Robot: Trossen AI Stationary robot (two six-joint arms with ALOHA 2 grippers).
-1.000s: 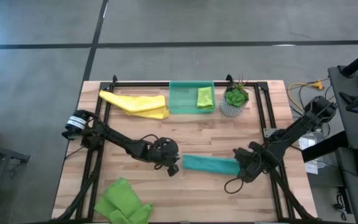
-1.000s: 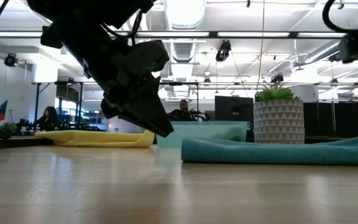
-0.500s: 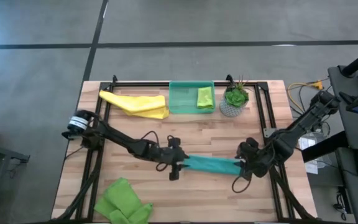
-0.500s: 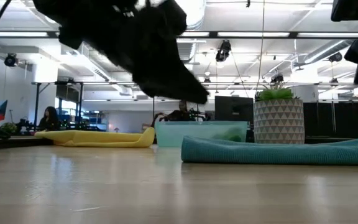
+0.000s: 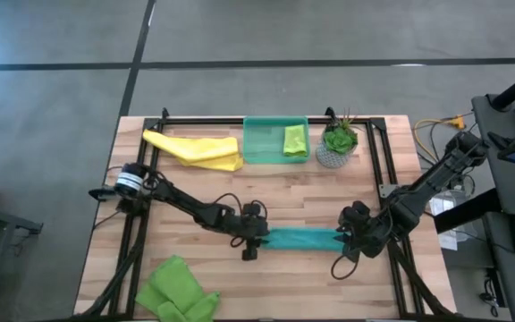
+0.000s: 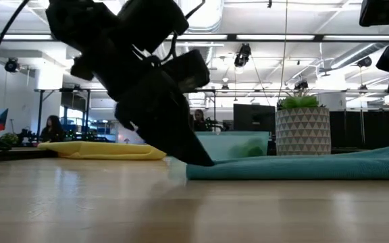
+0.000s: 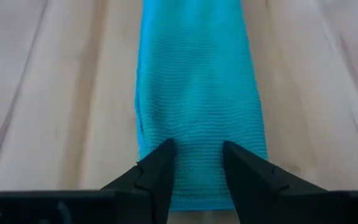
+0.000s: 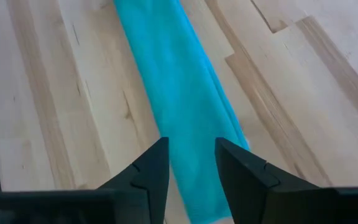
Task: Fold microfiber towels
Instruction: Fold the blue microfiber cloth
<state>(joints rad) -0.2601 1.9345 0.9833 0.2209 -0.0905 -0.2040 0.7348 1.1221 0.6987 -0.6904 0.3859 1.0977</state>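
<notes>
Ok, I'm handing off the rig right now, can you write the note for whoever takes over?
Left end effector: open, over one end of the teal towel.
Right end effector: open, over its other end.
Teal towel: long narrow strip at table centre.
Yellow towel: bunched at the back left.
One lime towel: folded in the green tray.
Other lime towel: crumpled at the front left.
Left: finish teal, then yellow and the loose lime.

My left gripper sits low and my right gripper higher; they face each other mid-bench, arms outstretched, fingers parted.
</notes>
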